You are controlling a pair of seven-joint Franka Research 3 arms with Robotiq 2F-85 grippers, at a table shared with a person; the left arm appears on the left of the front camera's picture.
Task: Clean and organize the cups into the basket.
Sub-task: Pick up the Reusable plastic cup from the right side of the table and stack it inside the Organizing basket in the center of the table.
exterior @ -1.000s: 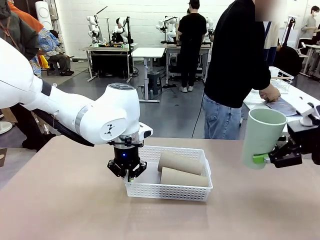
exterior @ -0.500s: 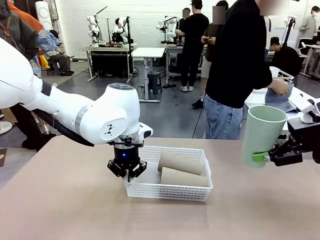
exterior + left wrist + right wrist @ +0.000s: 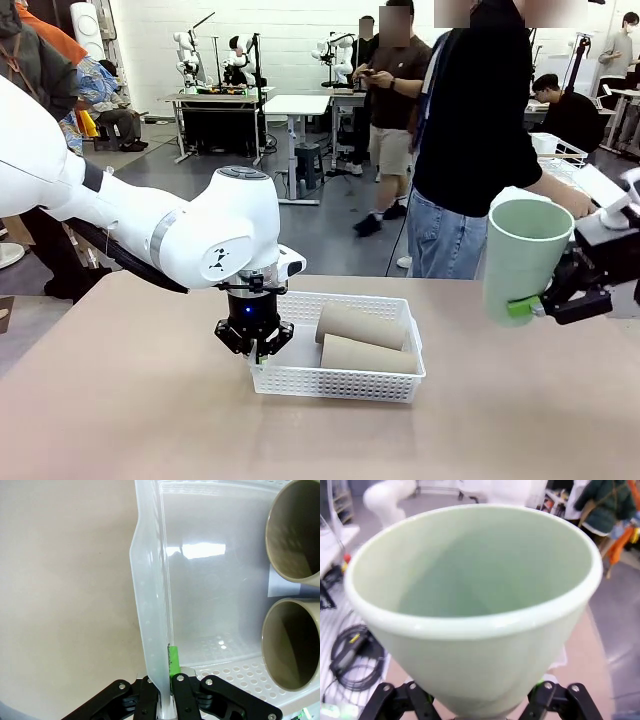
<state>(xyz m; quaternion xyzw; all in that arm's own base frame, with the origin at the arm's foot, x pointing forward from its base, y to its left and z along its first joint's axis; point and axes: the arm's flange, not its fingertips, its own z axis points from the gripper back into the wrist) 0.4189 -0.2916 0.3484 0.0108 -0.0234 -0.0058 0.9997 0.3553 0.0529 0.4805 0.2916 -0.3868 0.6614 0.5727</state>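
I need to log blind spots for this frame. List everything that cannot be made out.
- Left wrist view: the two tan cups are cut by the right edge; their far ends are unseen.
- Right wrist view: the mint cup covers the pads of the right end effector; its base is lost at the bottom edge.
- Front view: the right arm runs off the right edge.

A robotics lab: a white robot arm (image 3: 200, 235) reaches over the counter (image 3: 130, 400), work tables (image 3: 296, 104) line a grey floor (image 3: 330, 230), people (image 3: 390, 110) mill about, cables (image 3: 350, 655) lie coiled.
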